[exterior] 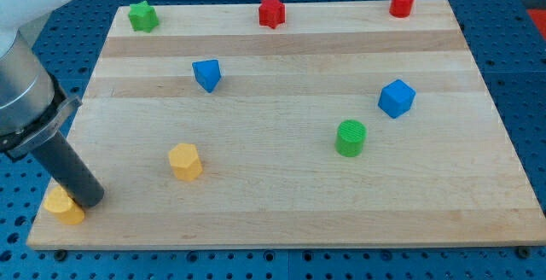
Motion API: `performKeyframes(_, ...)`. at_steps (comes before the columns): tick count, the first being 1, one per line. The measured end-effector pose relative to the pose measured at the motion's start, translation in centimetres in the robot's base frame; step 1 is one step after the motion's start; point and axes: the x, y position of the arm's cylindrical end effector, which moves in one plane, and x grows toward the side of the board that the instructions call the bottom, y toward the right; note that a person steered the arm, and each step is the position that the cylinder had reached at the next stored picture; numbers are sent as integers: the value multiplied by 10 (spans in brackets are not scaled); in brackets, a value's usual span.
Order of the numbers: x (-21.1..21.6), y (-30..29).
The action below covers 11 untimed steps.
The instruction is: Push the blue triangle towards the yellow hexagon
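The board [281, 186] is pale wood with lengthwise grain in a few glued strips, sitting on a blue perforated table [525, 24]. The blocks all look like matte plastic.

The blue triangle [206, 74] is a chunky wedge in the far-left part of the board. The yellow hexagon [185, 161] sits nearer and a touch left of it, well apart, with bare wood between them. Far edge, left to right: green star [143, 15], red star [271, 12], red cylinder [402, 2]. On the right there's a blue cube [397, 98], with a ribbed green cylinder [351, 137] near it on the near-left side.

Near-left corner has another yellow block [65, 204] — the rod covers part of it, so I can't make out its shape. The rod is a smooth dark cylinder coming off a grey arm that's cut off at the left edge. My tip [88, 200] is touching or just beside that yellow block on its right side, well away from the triangle.

No claw on this rig — just the rod, so nothing to open or close. No containers anywhere.
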Motion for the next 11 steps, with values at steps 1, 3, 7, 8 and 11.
performKeyframes(1,1,0)
performKeyframes(3,-16,3)
performKeyframes(7,-177,-3)
performKeyframes(8,-248,45)
performKeyframes(11,-202,132)
